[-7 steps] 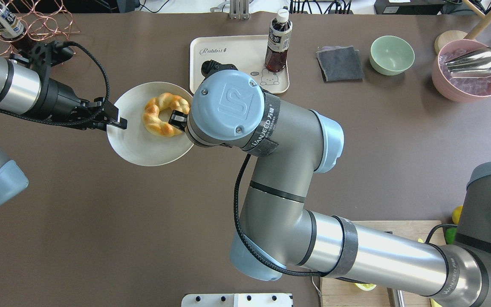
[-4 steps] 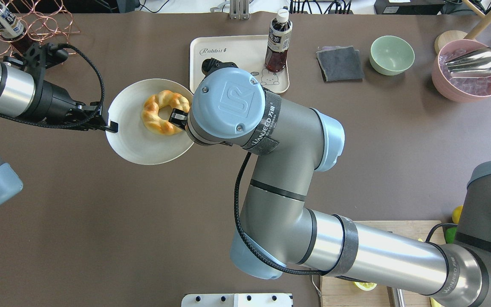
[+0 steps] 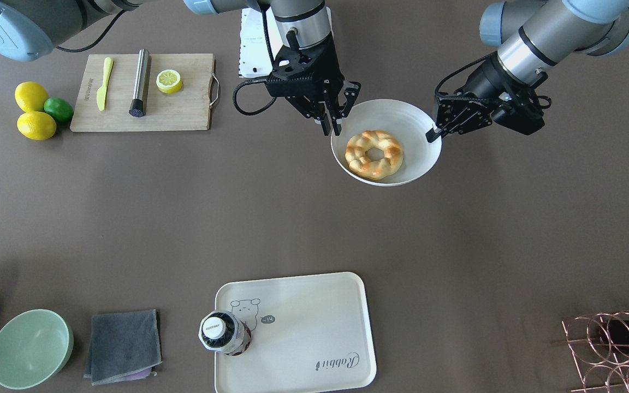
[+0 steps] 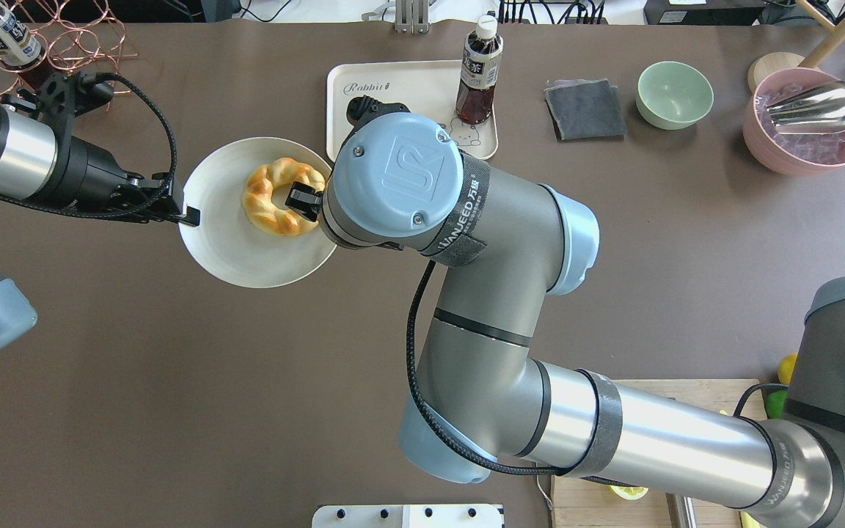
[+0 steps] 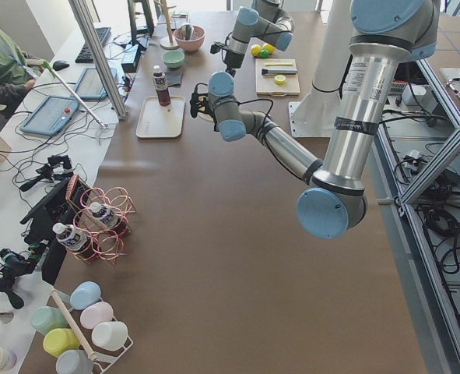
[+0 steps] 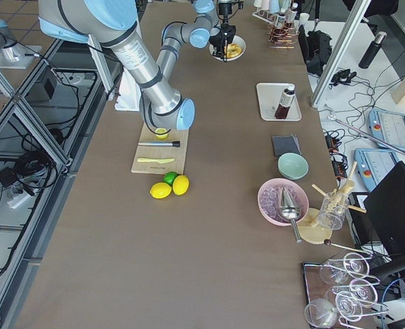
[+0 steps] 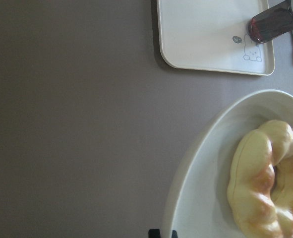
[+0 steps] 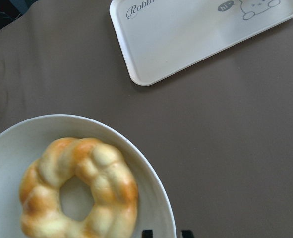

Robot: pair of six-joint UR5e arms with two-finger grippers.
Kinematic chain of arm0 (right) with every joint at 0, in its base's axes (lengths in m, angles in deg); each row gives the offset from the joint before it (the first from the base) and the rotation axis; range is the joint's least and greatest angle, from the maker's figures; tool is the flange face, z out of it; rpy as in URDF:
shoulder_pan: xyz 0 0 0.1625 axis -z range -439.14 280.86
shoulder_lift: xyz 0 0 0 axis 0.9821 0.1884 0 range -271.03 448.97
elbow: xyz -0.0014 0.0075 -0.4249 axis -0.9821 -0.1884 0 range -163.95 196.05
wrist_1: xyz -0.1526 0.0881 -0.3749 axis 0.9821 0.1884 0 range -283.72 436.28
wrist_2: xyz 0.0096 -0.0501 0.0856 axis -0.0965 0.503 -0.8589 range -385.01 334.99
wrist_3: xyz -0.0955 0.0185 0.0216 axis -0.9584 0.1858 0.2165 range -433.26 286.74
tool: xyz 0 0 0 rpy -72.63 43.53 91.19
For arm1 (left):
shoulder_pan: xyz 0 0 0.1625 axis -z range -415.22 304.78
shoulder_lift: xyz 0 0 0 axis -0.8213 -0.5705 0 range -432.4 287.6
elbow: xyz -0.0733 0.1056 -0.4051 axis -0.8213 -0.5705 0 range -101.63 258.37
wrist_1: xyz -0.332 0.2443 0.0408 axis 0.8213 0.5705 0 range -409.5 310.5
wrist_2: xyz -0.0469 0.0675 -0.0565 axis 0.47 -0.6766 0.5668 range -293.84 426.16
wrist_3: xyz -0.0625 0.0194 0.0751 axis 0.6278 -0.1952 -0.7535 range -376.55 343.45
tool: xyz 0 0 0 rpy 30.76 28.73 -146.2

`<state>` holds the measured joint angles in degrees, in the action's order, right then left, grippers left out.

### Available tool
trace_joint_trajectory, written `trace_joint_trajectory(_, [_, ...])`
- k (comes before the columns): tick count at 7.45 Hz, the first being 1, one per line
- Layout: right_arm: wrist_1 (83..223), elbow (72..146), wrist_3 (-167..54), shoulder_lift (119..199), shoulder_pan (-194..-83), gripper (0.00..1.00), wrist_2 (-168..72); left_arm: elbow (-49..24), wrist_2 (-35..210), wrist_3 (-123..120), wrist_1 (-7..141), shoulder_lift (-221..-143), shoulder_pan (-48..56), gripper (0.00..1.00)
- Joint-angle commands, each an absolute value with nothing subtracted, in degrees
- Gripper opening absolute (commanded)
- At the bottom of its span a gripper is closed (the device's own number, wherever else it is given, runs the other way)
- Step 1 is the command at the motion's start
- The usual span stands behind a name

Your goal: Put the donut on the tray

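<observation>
One bottle [image 3: 224, 333] stands on the tray [image 3: 303, 322] at its bear corner. Well apart, the donut [image 3: 374, 154] sits on the white plate [image 3: 402, 117]. Left gripper [image 3: 432, 133] clamps the plate rim; right gripper [image 3: 332, 125] hangs spread beside the donut.

the overhead camera sat behind the robot and looked forward and down on the tabletop [image 4: 173, 403]. the front-facing camera stood opposite it and looked steeply down, so the sides were mirrored. two side cameras looked along the tabletop from its ends, from far off. each wrist camera looked down past its own tool from close in: the left tool [image 7: 161, 234] and the right tool [image 8: 166, 234] showed only at the bottom edge. both wrist views shared the plate [image 8: 7, 148] just beyond the tools and the tray [image 8: 186, 44] farther beyond.
</observation>
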<state>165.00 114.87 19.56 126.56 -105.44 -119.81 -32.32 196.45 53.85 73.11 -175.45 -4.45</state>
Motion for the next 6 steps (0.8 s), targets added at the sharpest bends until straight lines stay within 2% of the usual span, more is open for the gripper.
trace_joint_trajectory(1, [165.05, 117.29, 19.56, 126.5, -105.51, 1.0, -119.84, -32.11, 196.32, 53.93, 72.93, -175.58, -4.68, 0.0])
trace_joint_trajectory(4, [165.75, 118.62, 19.64, 126.93, -106.56, 1.0, -120.45, -31.41, 196.32, 53.93, 66.02, -179.16, -4.59, 0.0])
trace_joint_trajectory(6, [165.75, 118.97, 19.82, 127.29, -107.35, 1.0, -120.63, -25.2, 196.32, 54.28, 65.02, -184.78, -4.5, 0.0])
